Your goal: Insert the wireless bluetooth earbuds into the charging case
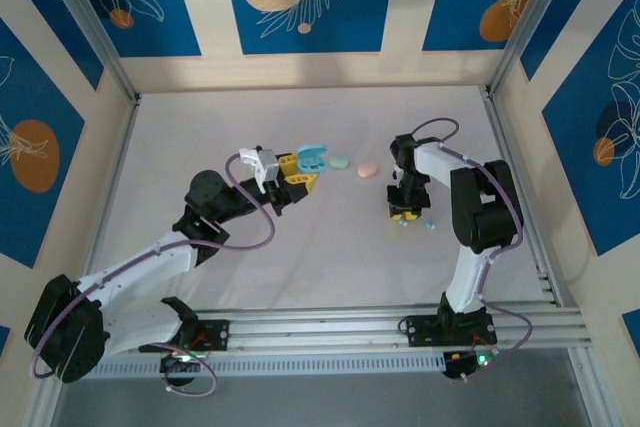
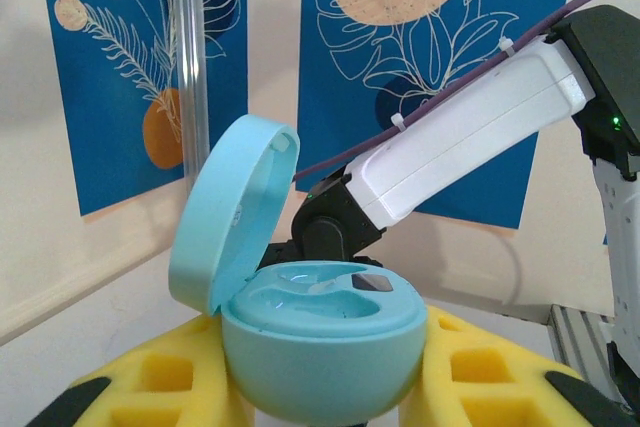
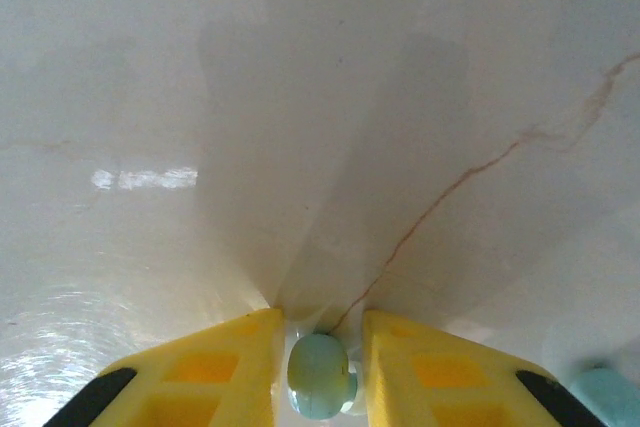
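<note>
Worktop: pale, walled on three sides. You have open room both nearer and farther than the things at mid-worktop.
Left arm: its jaws are closed on the blue case, whose lid is hinged open.
Right arm: its jaws point down at the worktop, drawn narrow around one earbud. You cannot tell whether they pinch it.
Mint case and pink case: side by side between the arms, well clear of every edge.
Second earbud: loose on the worktop, just beside the right jaws.
</note>
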